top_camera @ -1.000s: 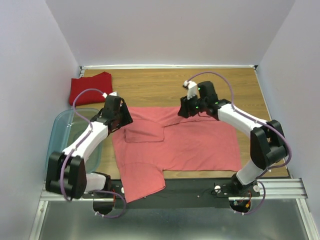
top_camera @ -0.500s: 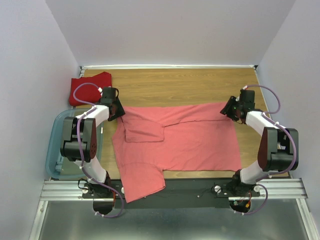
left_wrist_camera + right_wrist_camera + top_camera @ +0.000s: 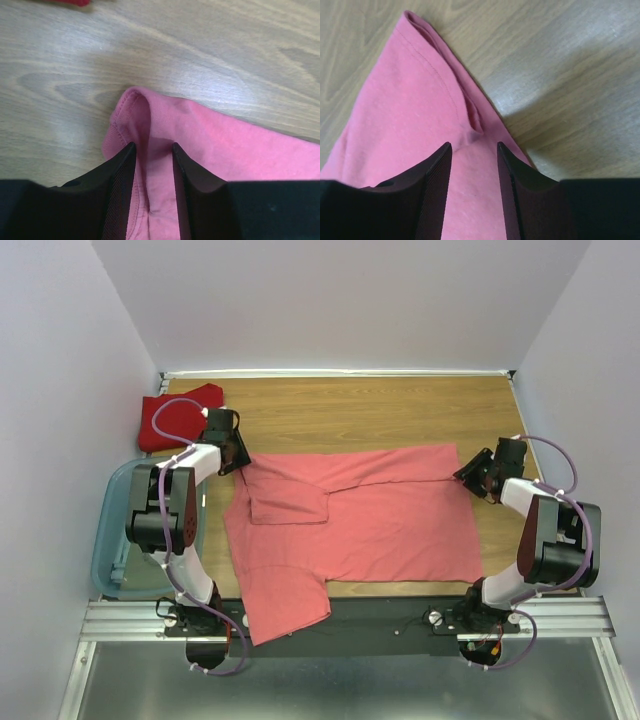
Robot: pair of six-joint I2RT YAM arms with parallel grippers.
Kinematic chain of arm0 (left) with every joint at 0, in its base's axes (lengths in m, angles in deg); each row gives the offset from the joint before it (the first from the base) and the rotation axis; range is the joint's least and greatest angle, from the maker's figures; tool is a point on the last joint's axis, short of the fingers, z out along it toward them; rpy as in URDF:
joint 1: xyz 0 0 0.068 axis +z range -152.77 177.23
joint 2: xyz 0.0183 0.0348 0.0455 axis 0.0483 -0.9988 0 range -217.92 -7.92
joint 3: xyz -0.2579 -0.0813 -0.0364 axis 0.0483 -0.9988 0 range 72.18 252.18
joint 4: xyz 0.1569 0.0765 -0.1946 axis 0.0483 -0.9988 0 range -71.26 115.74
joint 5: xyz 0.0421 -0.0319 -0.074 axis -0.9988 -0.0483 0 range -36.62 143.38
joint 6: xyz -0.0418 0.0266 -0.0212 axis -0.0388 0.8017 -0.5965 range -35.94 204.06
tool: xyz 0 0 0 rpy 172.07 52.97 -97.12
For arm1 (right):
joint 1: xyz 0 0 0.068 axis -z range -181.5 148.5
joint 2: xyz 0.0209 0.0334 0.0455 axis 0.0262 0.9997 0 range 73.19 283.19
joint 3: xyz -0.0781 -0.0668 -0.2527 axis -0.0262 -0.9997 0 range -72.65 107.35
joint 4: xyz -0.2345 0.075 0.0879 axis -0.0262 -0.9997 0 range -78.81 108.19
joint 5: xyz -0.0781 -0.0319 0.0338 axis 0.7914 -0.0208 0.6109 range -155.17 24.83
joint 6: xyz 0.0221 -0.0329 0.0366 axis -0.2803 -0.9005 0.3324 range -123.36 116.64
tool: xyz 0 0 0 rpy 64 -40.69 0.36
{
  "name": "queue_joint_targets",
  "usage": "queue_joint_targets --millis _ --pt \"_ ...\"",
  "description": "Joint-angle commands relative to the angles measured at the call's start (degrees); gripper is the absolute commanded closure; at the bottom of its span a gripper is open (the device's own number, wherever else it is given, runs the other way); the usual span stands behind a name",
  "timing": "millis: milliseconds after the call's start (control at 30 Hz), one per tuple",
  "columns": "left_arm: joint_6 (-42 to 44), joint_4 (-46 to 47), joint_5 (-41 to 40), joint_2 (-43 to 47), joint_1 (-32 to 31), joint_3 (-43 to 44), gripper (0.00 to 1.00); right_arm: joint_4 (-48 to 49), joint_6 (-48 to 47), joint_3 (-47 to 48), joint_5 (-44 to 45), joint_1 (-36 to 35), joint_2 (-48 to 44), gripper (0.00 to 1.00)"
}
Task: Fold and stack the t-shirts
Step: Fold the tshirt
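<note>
**Status – change since the last second.** I am watching the right arm finish swinging outward from the middle of the salmon-pink t-shirt [image 3: 370, 520] to its far right corner. The left gripper [image 3: 152, 147] is now sitting on the far left corner and the right gripper [image 3: 472, 145] on the far right corner. With the right arm out of the way, the shirt's far edge is showing as one straight line.

**Finger state.**
- Left: the fingers are standing partly apart and narrowing. A raised ridge of hem is bunching up between them, and its rounded end is poking out just beyond the tips. I am not reading this as a firm pinch yet.
- Right: the fingers are also partly apart, with flat cloth lying between them. A small pucker is forming just ahead of the tips, and the corner's point lies further ahead, to their left.

**Meaning for the task.** I am judging this as the grasp step before the next fold – once both corners are pinched, the far edge can be carried toward the near one.

**Count.**
- T-shirts: two. The salmon-pink one is lying spread under both sets of fingers, and the deep red t-shirt [image 3: 175, 418] is lying bunched beyond the left fingers, apart from them.
- Plastic bin [image 3: 110, 530]: one.
- Grippers: two.
</note>
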Motion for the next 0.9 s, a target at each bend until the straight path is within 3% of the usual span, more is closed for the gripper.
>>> queue_joint_targets --millis 0,233,367,600,867 --pt "1.47 0.35 1.17 -1.32 -0.05 1.32 0.60 5.37 2.10 -1.03 -2.05 0.60 -0.60 0.53" --pt "1.65 0.18 -0.15 -2.02 0.73 2.72 0.69 7.48 3.51 0.11 -3.99 0.87 3.26 0.56" --pt "1.73 -0.26 -0.42 -3.16 1.53 3.69 0.71 7.75 4.30 -0.58 -3.64 1.48 3.71 0.61" --pt "1.65 -0.18 -0.42 -3.60 2.14 4.48 0.73 7.75 4.65 -1.73 -3.55 2.27 3.62 0.62" --pt "1.65 0.00 -0.50 -4.39 2.32 4.40 0.81 8.19 4.21 -1.56 -4.08 2.62 4.67 0.88"
